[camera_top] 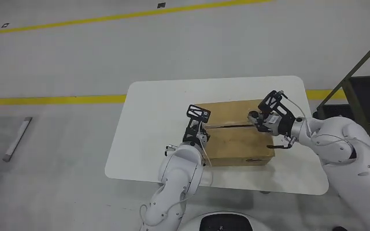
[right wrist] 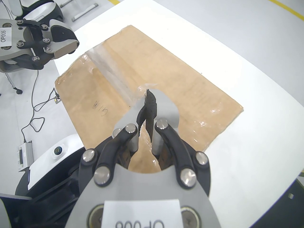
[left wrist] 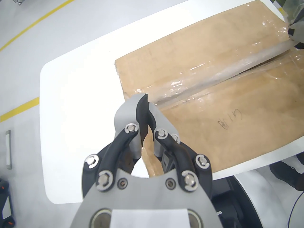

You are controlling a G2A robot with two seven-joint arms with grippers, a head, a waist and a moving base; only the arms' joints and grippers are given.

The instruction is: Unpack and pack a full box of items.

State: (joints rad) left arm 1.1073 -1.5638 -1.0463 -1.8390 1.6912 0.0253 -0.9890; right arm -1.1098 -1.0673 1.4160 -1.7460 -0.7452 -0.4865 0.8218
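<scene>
On table [camera_top: 150, 115] | one box [camera_top: 237, 144]; one tape strip [right wrist: 109, 68] | left jaws clenched beside box; right jaws pinching tape strip

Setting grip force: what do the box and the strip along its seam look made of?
Box: brown cardboard, matte, likely corrugated; fibrous, ragged edges. Seam tape: clear plastic film, glossy; glints and wrinkles, cardboard showing through.
</scene>
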